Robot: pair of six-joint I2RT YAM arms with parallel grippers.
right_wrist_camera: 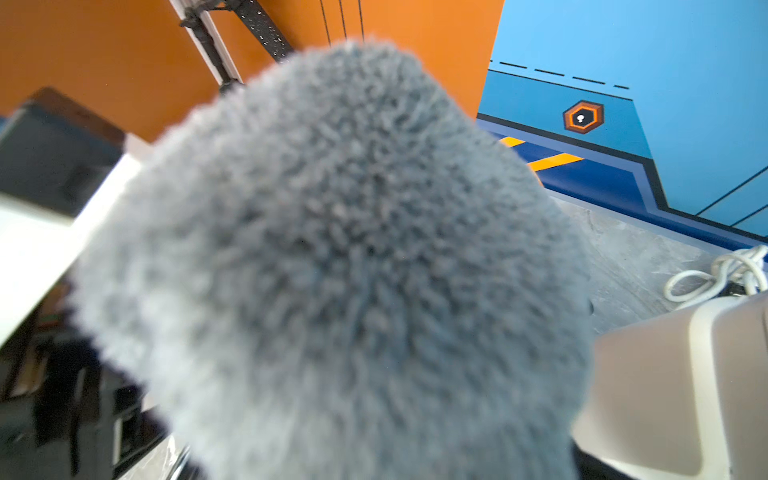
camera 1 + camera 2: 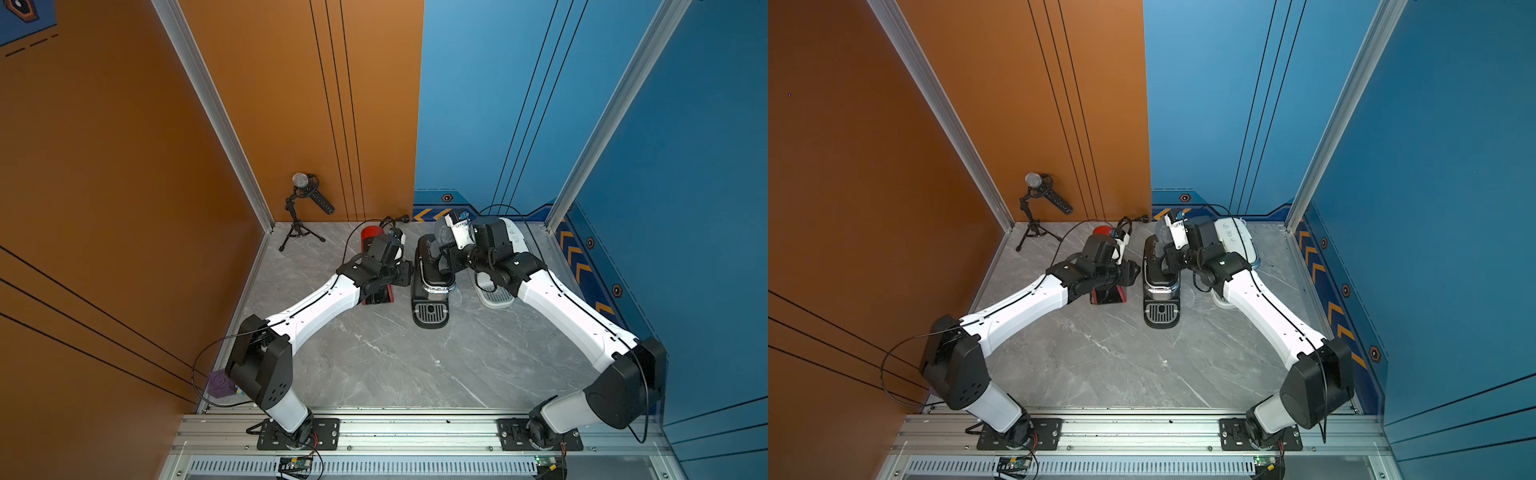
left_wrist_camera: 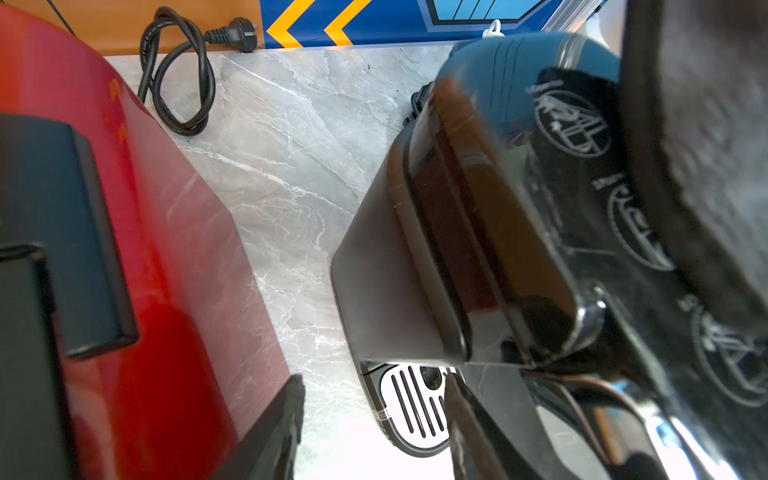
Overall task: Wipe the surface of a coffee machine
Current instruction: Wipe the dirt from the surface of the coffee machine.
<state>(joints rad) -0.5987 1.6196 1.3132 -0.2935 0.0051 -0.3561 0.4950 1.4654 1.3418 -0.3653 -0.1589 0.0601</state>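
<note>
Mid-wipe on the surface (image 2: 374,361): grey cloth (image 2: 439,233) clamped in right end effector (image 2: 441,261), resting atop upright black coffee machine (image 2: 430,286). Left end effector (image 2: 406,275) half-spread, empty, just beside machine. Likely top underway; front, sides remaining.

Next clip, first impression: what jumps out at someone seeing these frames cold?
The grey fluffy cloth fills the right wrist view, clamped in the right gripper against the top of the black coffee machine, which stands mid-table toward the far wall. A red machine stands on its left and a white machine on its right.
</note>
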